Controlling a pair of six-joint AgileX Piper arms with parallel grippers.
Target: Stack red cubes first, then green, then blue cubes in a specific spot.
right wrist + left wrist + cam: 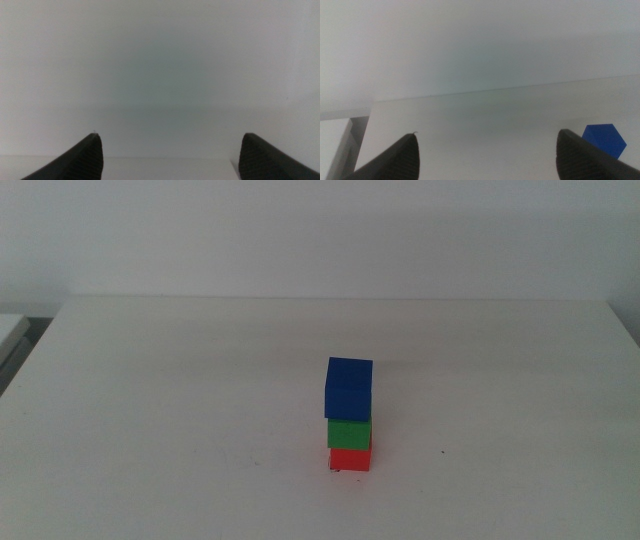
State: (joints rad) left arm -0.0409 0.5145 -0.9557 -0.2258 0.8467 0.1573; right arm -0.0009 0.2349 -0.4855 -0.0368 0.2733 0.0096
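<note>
Your left gripper (487,155) has its jaws spread wide with nothing between them; its wrist view looks across bare white counter (485,120) toward the far edge, and the blue cube (603,140) shows just past one jaw, apart from it. Your right gripper (170,155) also has its jaws spread and empty, and its wrist view shows only pale, blurred surface. Neither arm appears in the middle view.

On the counter (150,400), the three cubes stand as one tower a little right of centre and toward the near edge. The red cube (350,459) sits at the bottom, resting on the white surface. The green cube (349,432) lies on top of it, touching. The blue cube (348,388) crowns the stack, touching the green one and roughly lined up with it. A few tiny dark specks mark the counter near the tower's base.
</note>
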